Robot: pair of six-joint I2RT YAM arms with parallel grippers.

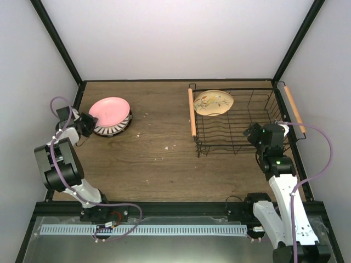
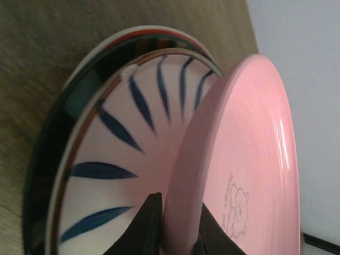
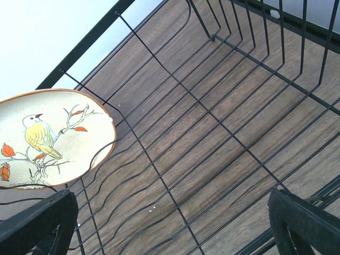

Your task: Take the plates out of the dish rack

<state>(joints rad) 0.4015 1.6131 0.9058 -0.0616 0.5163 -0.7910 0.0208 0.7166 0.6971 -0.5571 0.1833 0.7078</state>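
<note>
Pink plate (image 1: 109,110) tops a stack near the far left corner of the tabletop (image 1: 164,170). It sits at an angle to the striped plate (image 1: 112,130) below it, face up. The left claw (image 1: 88,125) pinches its rim from the left edge's side, one finger on each face. Up close, the plate's printed cartoon bear shows beside the fingers (image 2: 151,223). Under the white plate with dark radial stripes lie two more rims, one dark and one red.

The dish rack (image 1: 233,148) stands in the far right corner, and its two wooden handles (image 1: 191,112) run from far to near. One tan plate (image 1: 213,102) leans among the wires at the rack's far left corner, with its painted bird and twigs turned upward. The right claw (image 1: 253,133) hangs over the near right part of the rack, with its fingers spread wide and nothing between them. Bare wires and some distance separate it from the tan plate.

The tabletop is brown wood-grain with a few pale specks near the middle. Pale walls (image 1: 175,33) and black frame posts enclose it.
</note>
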